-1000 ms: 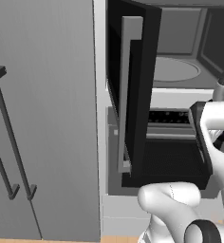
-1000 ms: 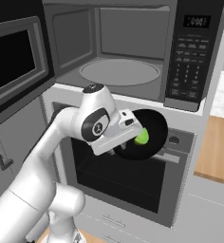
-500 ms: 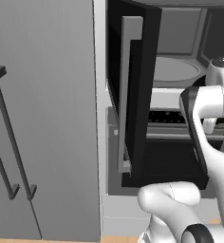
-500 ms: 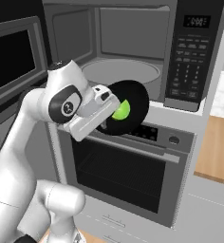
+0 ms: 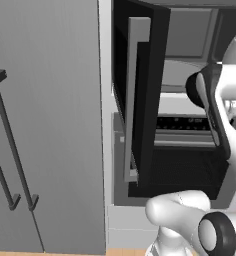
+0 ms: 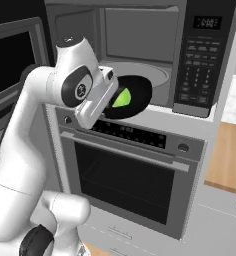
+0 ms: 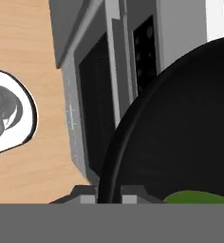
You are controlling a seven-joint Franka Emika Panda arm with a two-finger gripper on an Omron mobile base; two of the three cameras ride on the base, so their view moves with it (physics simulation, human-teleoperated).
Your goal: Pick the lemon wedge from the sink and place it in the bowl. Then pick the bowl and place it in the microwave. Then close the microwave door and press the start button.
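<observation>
My gripper [image 6: 111, 98] is shut on the rim of the black bowl [image 6: 136, 94], holding it tilted on edge at the front sill of the open microwave [image 6: 140, 35]. The green lemon wedge [image 6: 121, 98] lies inside the bowl, close to the fingers. In the hand view the bowl [image 7: 180, 133] covers the right side, its rim runs down between the tips of my gripper [image 7: 109, 193], and a sliver of the lemon wedge [image 7: 194, 197] shows at the bottom. The microwave door [image 5: 140, 100] stands swung out to the left. The sink is out of view.
The oven [image 6: 125, 175] with its control strip sits right under the microwave. The microwave keypad [image 6: 196, 70] is on the right of the cavity. Tall grey cabinet doors with bar handles [image 5: 10, 150] stand to the left. A wooden counter [image 6: 232, 160] lies to the right.
The arm has risen and swung the bowl with the wedge from oven height up to the microwave's opening. The door has not moved.
</observation>
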